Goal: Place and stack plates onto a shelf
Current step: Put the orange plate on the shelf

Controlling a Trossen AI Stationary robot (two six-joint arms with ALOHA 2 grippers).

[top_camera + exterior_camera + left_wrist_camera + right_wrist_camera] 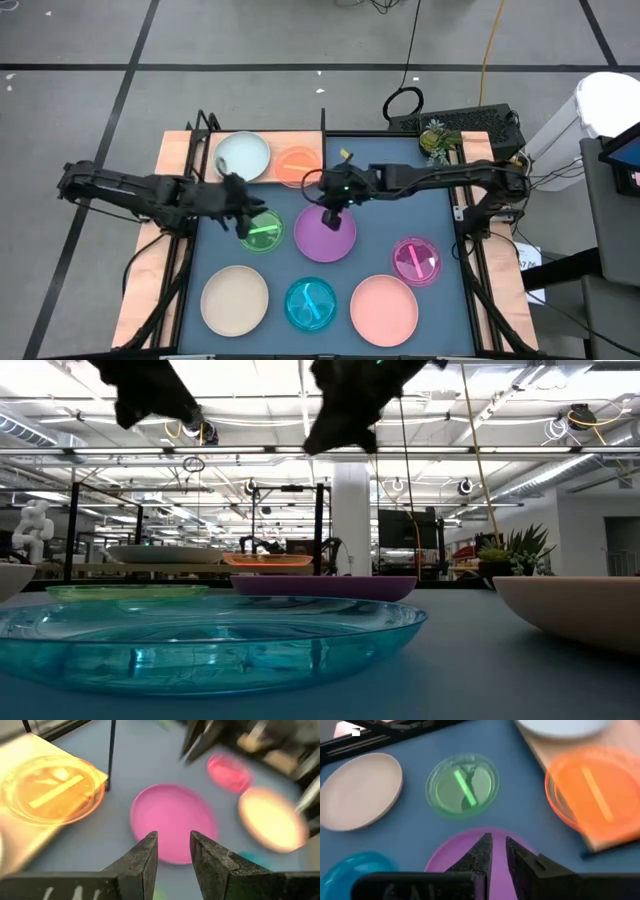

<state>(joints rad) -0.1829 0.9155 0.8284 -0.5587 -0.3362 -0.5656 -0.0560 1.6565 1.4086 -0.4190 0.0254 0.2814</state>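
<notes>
The pale blue-white plate [243, 156] and the orange plate [297, 165] lie side by side on the wooden shelf [180, 160] at the table's far left. My left gripper [240, 200] hangs open in the air between the shelf and the green plate [262, 232]. In its wrist view [173, 842] the purple plate [172, 822] lies ahead of it. My right gripper [332, 215] hovers over the far part of the purple plate [325, 238], its fingers [499, 847] a narrow gap apart. The low view shows both grippers well above the plates.
On the blue tabletop lie the cream plate [235, 300], the teal plate [311, 304] and the salmon plate [384, 308] along the near edge, and the magenta plate [417, 261] to the right. A black upright [111, 750] stands at the shelf's end. A potted plant [436, 140] sits at the far right corner.
</notes>
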